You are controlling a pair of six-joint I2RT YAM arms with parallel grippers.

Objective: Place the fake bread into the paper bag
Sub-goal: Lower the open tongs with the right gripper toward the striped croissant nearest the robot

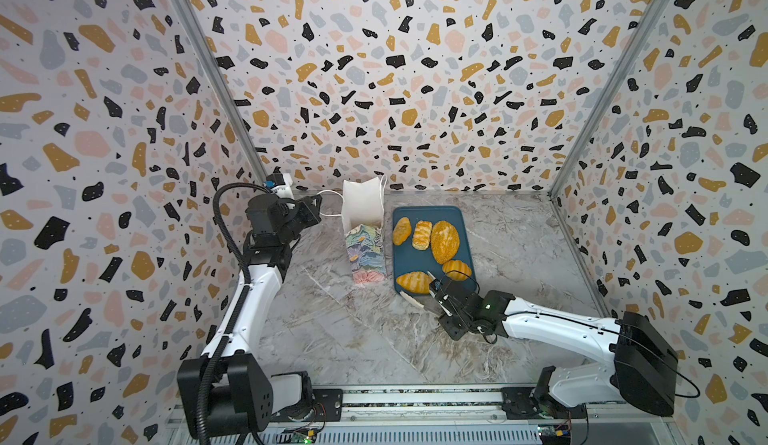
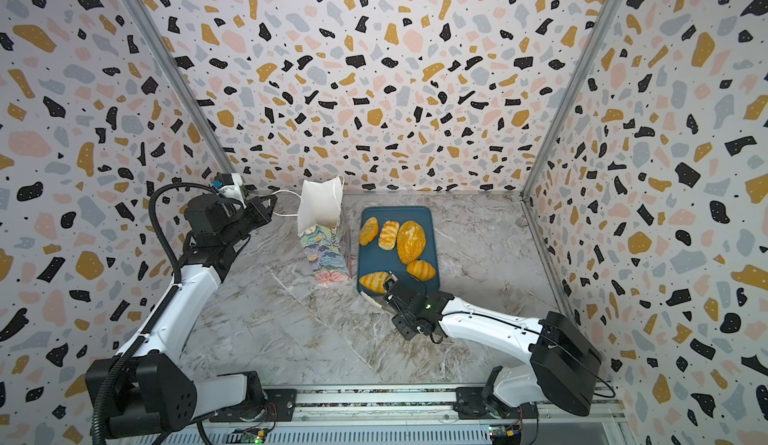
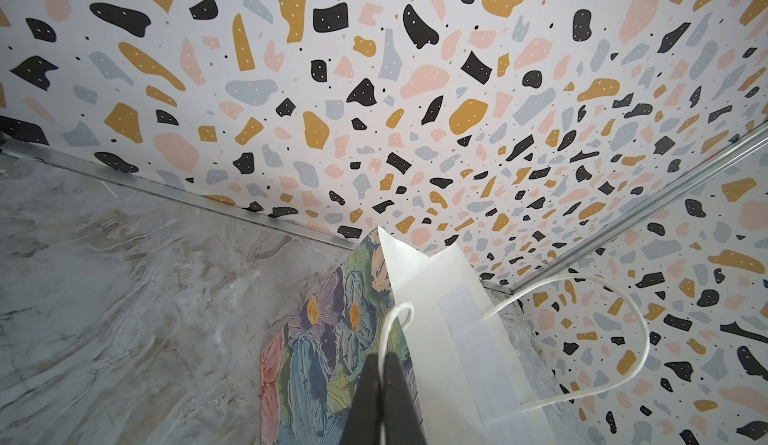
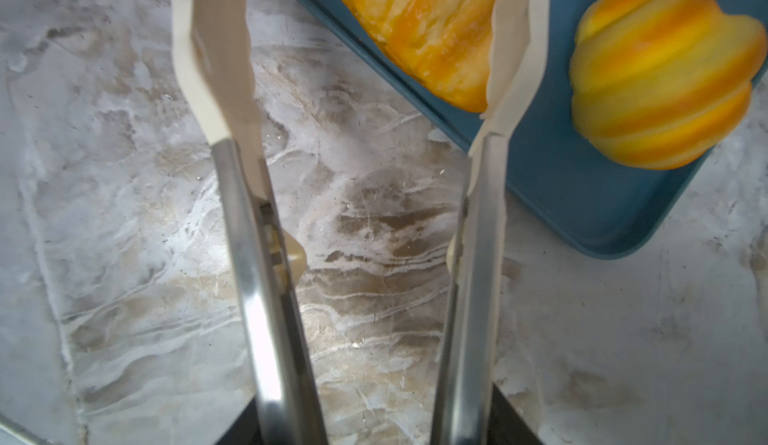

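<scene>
left gripper [image 3: 381, 360] has its black fingers [image 3: 365, 397] pressed together on a thin white cord handle [image 3: 400, 307] of the paper bag [image 1: 365, 252]. the bag stands upright on the marble table [image 1: 332, 339], just beside the dark-blue tray [image 1: 432, 214]. right gripper [image 1: 441, 295] is clamped on metal tongs [image 4: 264, 297], and their cream tips stand apart, one over the tray right beside the croissant [image 1: 414, 282]. five pieces of fake bread [image 1: 444, 241] lie on the tray: croissant, ridged roll [image 1: 456, 269], seeded loaf [image 2: 410, 241], plaited pastry [image 1: 422, 235], small roll [image 1: 401, 231].
</scene>
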